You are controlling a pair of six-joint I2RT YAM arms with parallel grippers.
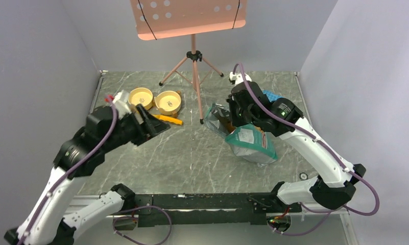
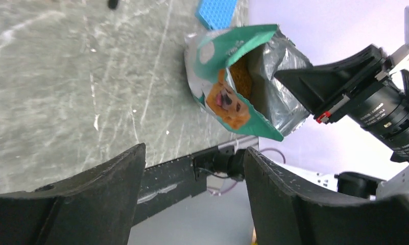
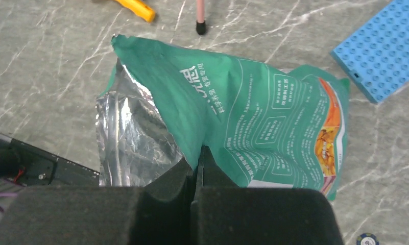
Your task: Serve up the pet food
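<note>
The teal-green bag (image 1: pixel 250 144) lies right of centre, its foil-lined mouth facing left. My right gripper (image 1: pixel 232 118) is shut on the bag's upper mouth edge; in the right wrist view the jaws (image 3: pixel 197 159) pinch the teal film of the bag (image 3: pixel 253 112). The left wrist view shows the open bag (image 2: pixel 233 76) with brown kibble (image 2: pixel 241 76) inside it. My left gripper (image 1: pixel 159 125) is open and empty, fingers wide apart (image 2: pixel 194 153), held high up, well above the yellow scoop (image 1: pixel 170 120), which lies flat on the table.
Two yellow bowls (image 1: pixel 141 97) (image 1: pixel 169 101) stand at the back left. A music stand's tripod (image 1: pixel 193 61) stands at the back centre, with one foot (image 3: pixel 200 25) near the bag. A blue studded plate (image 1: pixel 271 95) lies behind the right arm, also in the right wrist view (image 3: pixel 391 46).
</note>
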